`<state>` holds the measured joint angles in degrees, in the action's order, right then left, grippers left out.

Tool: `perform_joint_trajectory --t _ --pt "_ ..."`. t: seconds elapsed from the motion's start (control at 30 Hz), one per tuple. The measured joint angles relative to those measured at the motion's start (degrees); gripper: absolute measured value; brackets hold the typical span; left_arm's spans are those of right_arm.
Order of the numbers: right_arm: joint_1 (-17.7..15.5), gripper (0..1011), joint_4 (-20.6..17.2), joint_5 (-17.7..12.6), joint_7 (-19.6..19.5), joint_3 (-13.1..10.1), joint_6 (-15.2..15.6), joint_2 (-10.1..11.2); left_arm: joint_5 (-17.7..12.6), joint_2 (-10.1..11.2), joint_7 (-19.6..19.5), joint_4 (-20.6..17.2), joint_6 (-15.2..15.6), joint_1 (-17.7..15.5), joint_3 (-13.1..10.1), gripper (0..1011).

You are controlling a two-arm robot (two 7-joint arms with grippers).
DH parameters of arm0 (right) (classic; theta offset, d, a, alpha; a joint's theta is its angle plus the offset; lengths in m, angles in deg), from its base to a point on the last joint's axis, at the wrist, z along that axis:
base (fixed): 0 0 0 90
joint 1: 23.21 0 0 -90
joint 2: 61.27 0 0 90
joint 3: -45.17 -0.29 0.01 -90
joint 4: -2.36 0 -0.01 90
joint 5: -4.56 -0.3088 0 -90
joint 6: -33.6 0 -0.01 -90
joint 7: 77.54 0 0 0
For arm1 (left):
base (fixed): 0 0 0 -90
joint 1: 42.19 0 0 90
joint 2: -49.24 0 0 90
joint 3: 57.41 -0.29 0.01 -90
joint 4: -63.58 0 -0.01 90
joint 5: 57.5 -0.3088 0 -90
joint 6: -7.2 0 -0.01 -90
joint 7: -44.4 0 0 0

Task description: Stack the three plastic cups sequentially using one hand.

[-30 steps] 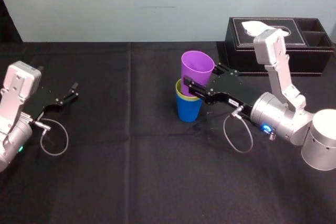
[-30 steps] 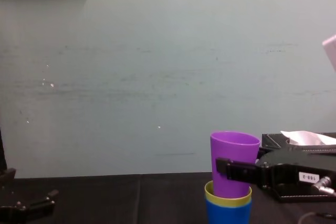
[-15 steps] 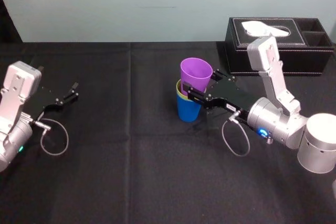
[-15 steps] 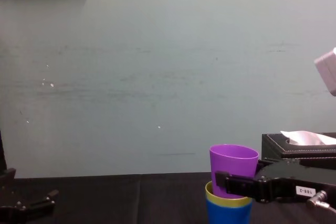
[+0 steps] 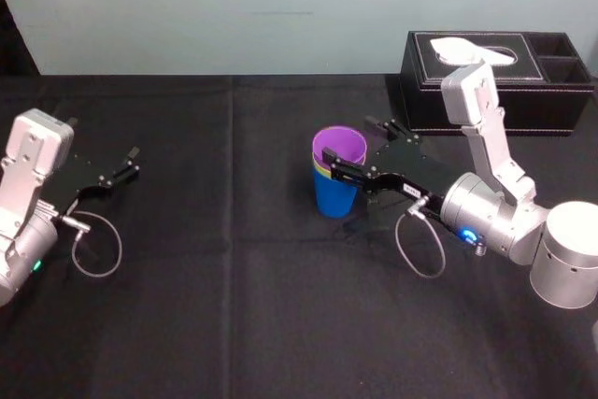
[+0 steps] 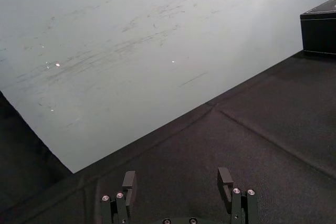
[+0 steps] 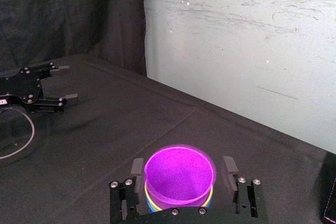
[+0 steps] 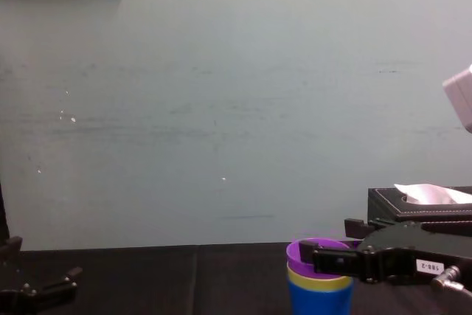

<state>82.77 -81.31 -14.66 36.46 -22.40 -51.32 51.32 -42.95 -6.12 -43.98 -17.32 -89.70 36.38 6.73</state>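
Observation:
The three plastic cups stand nested at the table's middle. The purple cup (image 5: 339,147) sits deep inside the yellow-green cup (image 5: 320,172), which sits inside the blue cup (image 5: 334,198). In the chest view only the rims of the purple cup (image 8: 316,254) and the yellow-green cup (image 8: 320,282) rise above the blue one (image 8: 320,302). My right gripper (image 5: 353,147) straddles the stack at rim height and is open. In the right wrist view its fingers (image 7: 137,166) stand clear of the purple rim (image 7: 179,174) on both sides. My left gripper (image 5: 126,163) is parked open at the far left.
A black tissue box (image 5: 495,81) with a white tissue stands at the back right, just behind the right arm. A black cloth (image 5: 234,306) covers the table, and a pale wall rises behind its far edge.
The purple cup has dropped from above the stack down into the yellow-green cup. My right gripper lowered with it and then spread its fingers off it. The left arm has not moved.

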Motion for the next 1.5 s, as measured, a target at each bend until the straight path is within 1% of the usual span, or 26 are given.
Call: perform_joint_trajectory --t 0.07,0.13,0.37,0.43,0.57,0.67,0.7,0.8,0.9,0.93,1.0,1.03,1.1,1.23,1.37,1.5 --pt "0.0 979 0.0 0.0 0.0 0.0 0.0 0.0 0.0 0.0 0.0 0.0 0.0 0.0 0.0 1011" --pt "0.0 1002 0.0 0.0 0.0 0.0 0.0 0.0 0.0 0.0 0.0 0.0 0.0 0.0 0.0 1011" --pt "0.0 1003 -0.1 0.0 0.0 -0.1 0.0 0.0 0.0 0.0 0.0 0.0 0.0 0.0 0.0 1011" --pt "-0.4 1003 -0.2 -0.3 -0.2 -0.6 -0.3 0.0 0.0 0.0 0.0 0.0 0.0 0.0 0.0 1011" --pt "-1.5 1003 -0.9 -0.7 -1.8 -2.2 -1.2 0.0 0.0 0.0 0.0 0.0 0.0 0.0 0.0 1012" --pt "-2.4 1003 -1.7 -0.4 -3.9 -3.8 -2.2 -0.2 0.0 0.0 0.0 0.0 0.0 0.0 0.0 1012" --pt "-2.9 1003 -2.1 0.0 -5.0 -4.6 -2.7 -0.3 0.0 0.0 0.0 0.0 0.0 0.0 0.0 1011" --pt "-3.6 1003 -2.6 1.0 -6.9 -5.6 -3.3 -0.5 0.0 0.0 0.0 0.0 0.0 0.0 0.0 1011" --pt "-4.5 1003 -3.0 2.9 -10.1 -7.1 -3.3 -1.1 0.0 0.0 0.0 0.0 0.0 0.0 0.0 1012" --pt "-4.5 1003 -3.0 2.9 -10.1 -7.1 -3.3 -1.1 0.0 0.0 0.0 0.0 0.0 0.0 0.0 1012" --pt "-4.9 1003 -3.0 4.7 -12.3 -7.5 -3.0 -1.3 0.0 0.0 0.0 0.0 0.0 0.0 0.0 1011" --pt "-5.1 1003 -3.0 6.6 -14.0 -7.5 -2.7 -1.4 0.0 0.0 0.0 0.0 0.0 0.0 0.0 1011" --pt "-5.4 1002 -2.9 8.9 -16.0 -7.3 -2.2 -1.5 0.0 0.0 0.0 0.0 0.0 0.0 0.0 1011" --pt "-5.7 1003 -1.9 11.7 -18.5 -7.2 -0.6 -2.1 0.0 0.0 0.0 0.0 0.0 0.0 0.0 1011" --pt "-5.7 1003 -0.5 13.1 -19.3 -7.1 0.0 -2.7 0.0 0.0 0.0 0.0 0.0 0.0 0.0 1011" --pt "-5.6 1003 0.6 13.9 -19.3 -7.1 0.1 -3.2 0.0 0.0 0.0 0.0 0.0 0.0 0.0 1011"
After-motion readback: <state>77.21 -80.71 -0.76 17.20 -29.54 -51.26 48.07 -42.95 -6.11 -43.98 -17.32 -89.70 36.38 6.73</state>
